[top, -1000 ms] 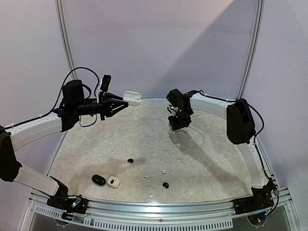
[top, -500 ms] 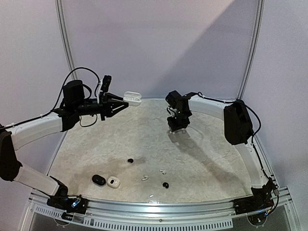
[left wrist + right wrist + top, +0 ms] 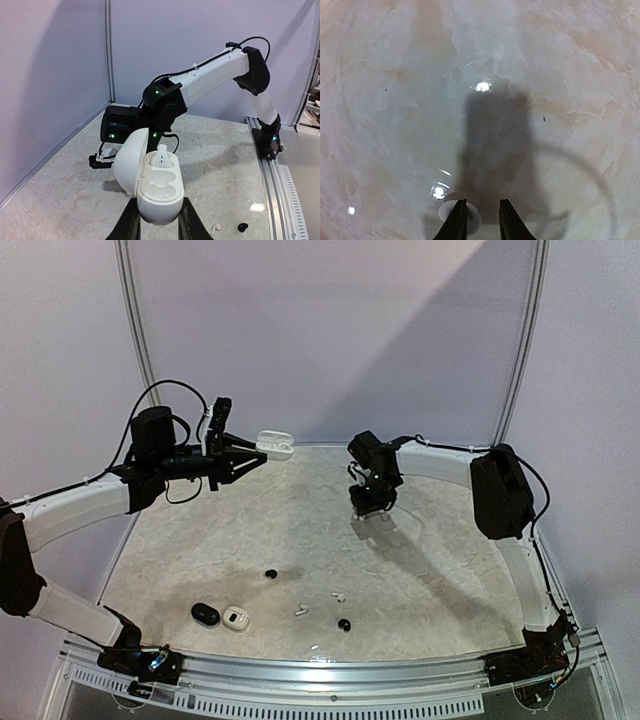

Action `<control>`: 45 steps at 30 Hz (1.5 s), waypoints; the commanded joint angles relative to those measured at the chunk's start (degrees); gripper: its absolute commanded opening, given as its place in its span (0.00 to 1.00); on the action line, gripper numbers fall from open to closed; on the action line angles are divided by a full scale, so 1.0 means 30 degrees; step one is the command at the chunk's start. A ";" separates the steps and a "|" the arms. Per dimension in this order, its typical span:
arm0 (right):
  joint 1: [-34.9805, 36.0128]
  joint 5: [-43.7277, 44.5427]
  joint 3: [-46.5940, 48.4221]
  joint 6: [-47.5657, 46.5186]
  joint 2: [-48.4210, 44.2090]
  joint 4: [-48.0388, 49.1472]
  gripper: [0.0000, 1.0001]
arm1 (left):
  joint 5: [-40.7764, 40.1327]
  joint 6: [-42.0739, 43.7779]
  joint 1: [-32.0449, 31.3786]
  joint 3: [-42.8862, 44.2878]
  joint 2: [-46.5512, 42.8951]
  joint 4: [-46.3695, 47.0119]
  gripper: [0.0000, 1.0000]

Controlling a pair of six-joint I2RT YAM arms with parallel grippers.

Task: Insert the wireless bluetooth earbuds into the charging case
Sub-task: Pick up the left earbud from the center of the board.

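White case (image 3: 157,192) — one earbud (image 3: 162,156) inside

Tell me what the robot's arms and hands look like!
The left arm and right arm are white tubes with black joints and black cables. Green lights glow on the right one. The left hand and right hand each have two pointed black fingers.
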 commanded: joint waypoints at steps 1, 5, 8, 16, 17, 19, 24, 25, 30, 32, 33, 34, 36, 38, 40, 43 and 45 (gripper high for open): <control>0.0321 -0.1080 -0.0808 -0.0134 -0.0527 -0.0882 0.22 | 0.0163 0.0420 0.0175 0.0206 0.0259 -0.0142 0.00; 0.0377 -0.1529 -0.0890 -0.0032 -0.0457 -0.0908 0.22 | 0.0152 0.0522 0.0176 0.0150 0.0172 -0.0204 0.00; 0.0422 -0.1752 -0.1319 0.0175 -0.0652 -0.0727 0.23 | 0.0146 0.0633 0.0176 0.0077 0.0084 -0.0278 0.00; 0.0503 -0.2141 -0.2267 0.0528 -0.1276 -0.0256 0.23 | 0.0101 0.0746 0.0169 -0.0055 0.0050 -0.0196 0.00; 0.0553 -0.2171 -0.2334 0.0546 -0.1299 -0.0211 0.24 | 0.0123 0.0738 0.0175 -0.0066 0.0050 -0.0218 0.00; 0.0582 -0.2226 -0.2521 0.0564 -0.1434 -0.0040 0.23 | 0.0112 0.0775 0.0173 -0.0110 0.0021 -0.0230 0.00; 0.0605 -0.2561 -0.2726 0.0569 -0.1486 0.0323 0.20 | 0.0079 0.0826 0.0174 -0.0147 -0.0022 -0.0222 0.00; 0.0602 -0.2696 -0.2765 0.0552 -0.1484 0.0397 0.20 | 0.0087 0.0865 0.0172 -0.0147 -0.0036 -0.0229 0.00; 0.0657 -0.3085 -0.3207 0.0456 -0.1671 0.0869 0.15 | 0.0055 0.0998 0.0176 -0.0184 -0.0082 -0.0315 0.00; 0.0656 -0.3216 -0.3282 0.0474 -0.1716 0.0950 0.11 | 0.0044 0.1044 0.0174 -0.0176 -0.0051 -0.0357 0.00; 0.0664 -0.3254 -0.3282 0.0455 -0.1739 0.0955 0.10 | 0.0064 0.1079 0.0176 -0.0176 -0.0061 -0.0389 0.00; 0.0664 -0.3266 -0.3296 0.0450 -0.1766 0.0955 0.09 | 0.0045 0.1079 0.0176 -0.0162 -0.0077 -0.0444 0.00; 0.0656 -0.3195 -0.3356 0.0425 -0.1914 0.0941 0.09 | 0.0055 0.1107 0.0168 -0.0147 -0.0068 -0.0480 0.00; 0.0664 -0.3115 -0.3398 0.0252 -0.2198 0.0982 0.07 | 0.0081 0.1105 0.0161 -0.0119 -0.0052 -0.0485 0.00; 0.0660 -0.3084 -0.3344 -0.0006 -0.2836 0.0931 0.05 | 0.0189 0.1011 0.0176 -0.0067 -0.0029 -0.0443 0.00; 0.0662 -0.3105 -0.3317 -0.0873 -0.4171 0.0902 0.00 | 0.0441 0.0973 0.0176 0.0025 0.0013 -0.0365 0.00; 0.0657 -0.3163 -0.3351 -0.1628 -0.5580 0.0815 0.00 | 0.0709 0.1068 0.0176 0.0098 0.0021 -0.0318 0.00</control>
